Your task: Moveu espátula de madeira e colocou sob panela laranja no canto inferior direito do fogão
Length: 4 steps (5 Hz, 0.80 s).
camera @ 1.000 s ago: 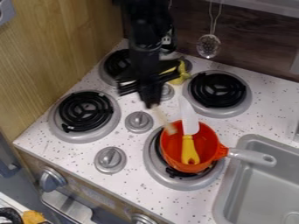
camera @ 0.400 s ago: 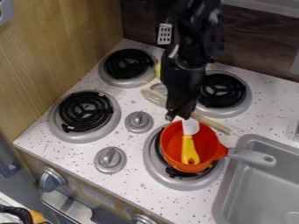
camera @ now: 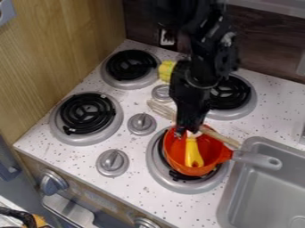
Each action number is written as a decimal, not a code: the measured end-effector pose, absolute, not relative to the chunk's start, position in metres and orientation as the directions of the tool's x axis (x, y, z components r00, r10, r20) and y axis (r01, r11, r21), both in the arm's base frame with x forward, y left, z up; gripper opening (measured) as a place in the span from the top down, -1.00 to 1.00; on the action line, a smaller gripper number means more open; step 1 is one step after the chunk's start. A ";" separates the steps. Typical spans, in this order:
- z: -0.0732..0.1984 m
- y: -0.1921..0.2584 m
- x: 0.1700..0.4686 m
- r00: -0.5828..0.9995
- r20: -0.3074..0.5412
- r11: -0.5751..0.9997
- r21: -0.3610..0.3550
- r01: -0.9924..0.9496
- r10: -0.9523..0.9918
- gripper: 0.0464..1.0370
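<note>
The gripper (camera: 189,132) points downward at the rear rim of the orange pot (camera: 174,151); it is closed on the wooden spatula (camera: 224,138), which crosses behind its tips. The spatula slants from between the small knobs, at its wider left end, to a point above the pot's grey handle (camera: 257,160), at its thin right end; contact between spatula and pot cannot be determined.

Inside the pot rests a utensil with a yellow handle (camera: 193,153), its white end partly hidden by the gripper; the pot sits on the front right burner (camera: 179,186), its handle directed right, toward the grey sink (camera: 259,198).

To the left of the pot are the middle knob (camera: 142,124) and the front knob (camera: 112,162); farther left is the front left burner (camera: 87,116). Behind these are the rear left burner (camera: 129,67) and the rear right burner (camera: 231,97), the latter partly covered by the arm; a yellow object (camera: 166,70) stands beside the rear left burner.
</note>
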<state>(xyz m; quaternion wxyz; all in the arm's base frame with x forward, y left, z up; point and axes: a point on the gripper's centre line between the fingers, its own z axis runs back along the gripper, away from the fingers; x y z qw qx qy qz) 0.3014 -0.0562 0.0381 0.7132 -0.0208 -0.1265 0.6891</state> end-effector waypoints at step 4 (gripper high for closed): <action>0.020 -0.057 0.294 0.019 0.155 0.046 -0.174 -0.984 0.988 0.84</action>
